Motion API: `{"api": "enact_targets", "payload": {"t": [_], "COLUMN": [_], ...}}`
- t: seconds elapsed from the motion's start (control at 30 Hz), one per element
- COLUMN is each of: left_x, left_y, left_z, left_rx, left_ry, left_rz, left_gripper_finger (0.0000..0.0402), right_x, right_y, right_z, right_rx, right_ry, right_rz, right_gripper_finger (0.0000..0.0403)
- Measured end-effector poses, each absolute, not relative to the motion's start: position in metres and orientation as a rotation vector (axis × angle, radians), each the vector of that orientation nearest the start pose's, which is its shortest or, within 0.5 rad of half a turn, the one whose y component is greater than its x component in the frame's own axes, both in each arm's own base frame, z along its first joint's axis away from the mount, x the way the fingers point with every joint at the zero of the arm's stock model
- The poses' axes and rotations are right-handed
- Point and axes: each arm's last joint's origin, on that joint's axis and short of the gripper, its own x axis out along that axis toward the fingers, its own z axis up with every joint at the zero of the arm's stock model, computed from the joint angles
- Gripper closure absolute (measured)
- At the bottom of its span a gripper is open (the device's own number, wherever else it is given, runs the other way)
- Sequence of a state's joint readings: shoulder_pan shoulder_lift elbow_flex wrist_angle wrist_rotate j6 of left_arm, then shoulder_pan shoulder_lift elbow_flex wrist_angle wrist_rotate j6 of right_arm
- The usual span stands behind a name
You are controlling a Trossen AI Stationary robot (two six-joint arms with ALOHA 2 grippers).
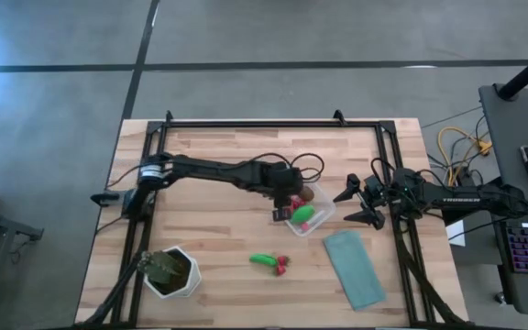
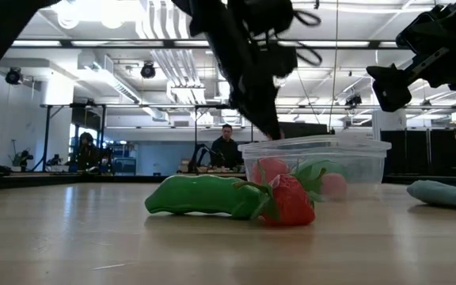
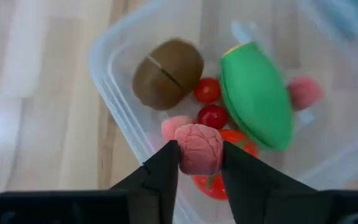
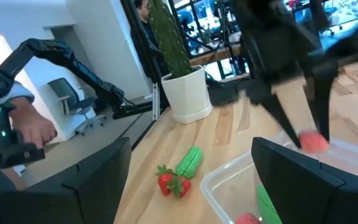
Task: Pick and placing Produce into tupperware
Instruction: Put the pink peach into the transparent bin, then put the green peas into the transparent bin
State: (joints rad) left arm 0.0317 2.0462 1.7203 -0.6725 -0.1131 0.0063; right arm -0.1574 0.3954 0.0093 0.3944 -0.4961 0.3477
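The clear tupperware (image 1: 312,213) stands mid-table. In it lie a brown oval (image 3: 166,73), two tiny red berries (image 3: 207,91), a green piece (image 3: 257,93), pink round pieces (image 3: 303,92) and a red one (image 3: 219,183). My left gripper (image 1: 287,203) hangs over the container's left side, shut on a pink bumpy round piece (image 3: 197,149). A green pod (image 1: 263,260) and two strawberries (image 1: 282,265) lie touching on the table nearer the front edge. My right gripper (image 1: 354,203) waits open, just right of the tupperware. My left gripper pinches the pink bumpy piece (image 3: 199,144) between its two fingertips (image 3: 166,163), one on each side of it. The fingers come from above, pointing down. The piece is lifted clear, held at about rim height over the tupperware's contents (image 4: 316,142).
A flat teal rectangle (image 1: 354,268) lies toward the near right. A white hexagonal pot with a green plant (image 1: 172,272) stands at the near left corner. Black frame rails (image 1: 273,122) run along the table's edges. People sit in the room beyond (image 2: 226,146).
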Motion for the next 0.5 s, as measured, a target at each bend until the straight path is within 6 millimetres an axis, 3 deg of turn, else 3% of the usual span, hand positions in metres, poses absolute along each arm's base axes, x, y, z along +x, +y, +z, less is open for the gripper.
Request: {"api": "enact_targets", "payload": {"t": [0.13, 0.3, 0.4, 0.5], "left_x": [0.452, 0.453, 0.449, 0.439], "left_y": [0.017, 0.017, 0.017, 0.013], "left_z": [0.215, 0.211, 0.216, 0.24], "left_rx": [0.043, -0.04, -0.047, -0.034], "left_ry": [1.028, 1.031, 1.044, 1.039], "left_rz": [0.123, 0.171, 0.178, 0.165], "left_gripper_finger": [0.0259, 0.0185, 0.0148, 0.0129], "right_x": [0.12, 0.12, 0.12, 0.12], "right_y": [-0.005, -0.005, -0.005, -0.005], "right_z": [0.169, 0.169, 0.169, 0.169], "right_rx": [0.341, 0.341, 0.341, 0.341], "right_ry": [0.05, 0.05, 0.05, 0.05], "right_rz": [0.337, 0.336, 0.336, 0.337], "right_gripper_finger": [0.0077, 0.0077, 0.0077, 0.0077]}}
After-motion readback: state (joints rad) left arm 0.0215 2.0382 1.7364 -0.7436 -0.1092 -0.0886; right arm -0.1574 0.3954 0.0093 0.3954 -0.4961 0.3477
